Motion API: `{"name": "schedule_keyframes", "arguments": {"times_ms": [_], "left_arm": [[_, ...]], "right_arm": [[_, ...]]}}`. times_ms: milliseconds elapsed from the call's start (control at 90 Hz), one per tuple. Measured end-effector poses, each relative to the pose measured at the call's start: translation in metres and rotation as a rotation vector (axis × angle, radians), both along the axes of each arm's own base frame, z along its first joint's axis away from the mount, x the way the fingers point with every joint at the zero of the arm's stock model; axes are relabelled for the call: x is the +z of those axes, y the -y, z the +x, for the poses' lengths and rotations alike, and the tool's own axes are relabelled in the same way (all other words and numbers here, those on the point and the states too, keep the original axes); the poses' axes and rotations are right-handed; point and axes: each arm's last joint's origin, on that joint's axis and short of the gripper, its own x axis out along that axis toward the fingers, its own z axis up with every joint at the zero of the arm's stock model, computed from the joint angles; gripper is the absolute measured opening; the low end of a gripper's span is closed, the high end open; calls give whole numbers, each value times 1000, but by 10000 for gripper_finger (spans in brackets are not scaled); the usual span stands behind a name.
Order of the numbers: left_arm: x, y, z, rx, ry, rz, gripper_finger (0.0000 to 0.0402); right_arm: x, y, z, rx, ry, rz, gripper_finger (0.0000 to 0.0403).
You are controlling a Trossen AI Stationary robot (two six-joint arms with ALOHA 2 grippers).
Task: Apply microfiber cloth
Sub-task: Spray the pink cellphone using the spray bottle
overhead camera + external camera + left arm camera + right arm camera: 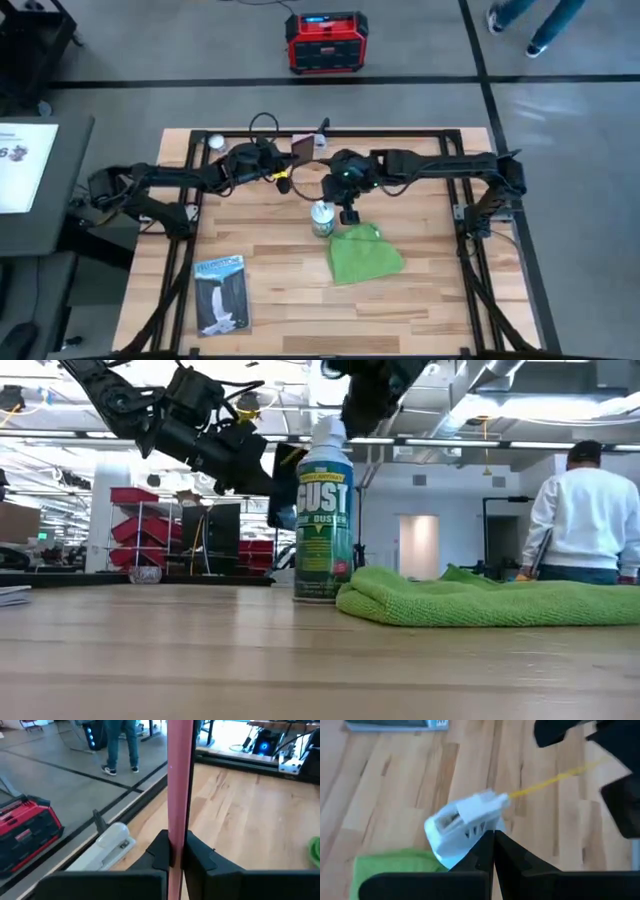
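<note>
The green microfiber cloth (365,255) lies rumpled on the table right of centre, also seen in the low view (480,600). A dust-spray can (322,218) stands upright just left of it. My right gripper (349,214) is shut and hovers above the gap between can and cloth. In its wrist view (493,837) the can's white nozzle (465,817) shows just past the fingertips. My left gripper (296,162) is raised near the table's far edge, shut on a pink phone (303,148). My left gripper pinches the pink phone partway along its long side between its two fingers, which come from the table's left. The phone stands on end beyond the fingers, seen edge-on in the wrist view, and is lifted clear of the table.
A blue-grey booklet (222,293) lies at the table's near left. A small white ball (216,142) sits at the far left edge. A red box (328,42) stands on the floor beyond the table. A person (590,510) stands in the room behind.
</note>
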Motion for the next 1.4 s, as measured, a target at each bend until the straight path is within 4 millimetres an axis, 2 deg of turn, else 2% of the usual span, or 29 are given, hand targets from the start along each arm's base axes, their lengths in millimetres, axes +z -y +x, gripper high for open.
{"name": "schedule_keyframes", "arguments": {"times_ms": [144,289,622,711,844,967,1100,1211,1400], "left_arm": [[0,1,0,3,-4,1,3],[5,10,-4,103,-50,50,3],[39,41,-40,178,-32,85,3],[28,52,-52,193,1,65,3],[-2,68,-70,239,26,10,3],[-19,79,-79,261,67,-13,3],[-19,83,-80,277,102,-10,3],[-20,84,-80,278,96,-13,3],[-20,84,-80,283,101,-13,3]], "right_arm": [[20,2,-2,6,15,-16,0],[32,2,-4,7,23,-30,0],[33,-4,-2,39,31,-38,0],[33,-4,-3,44,27,-40,0],[32,-3,-2,46,28,-44,0],[29,-2,1,63,26,-58,0],[21,1,13,70,-38,-62,0],[22,6,22,76,-93,-78,0],[41,8,33,102,-111,-124,0]]}}
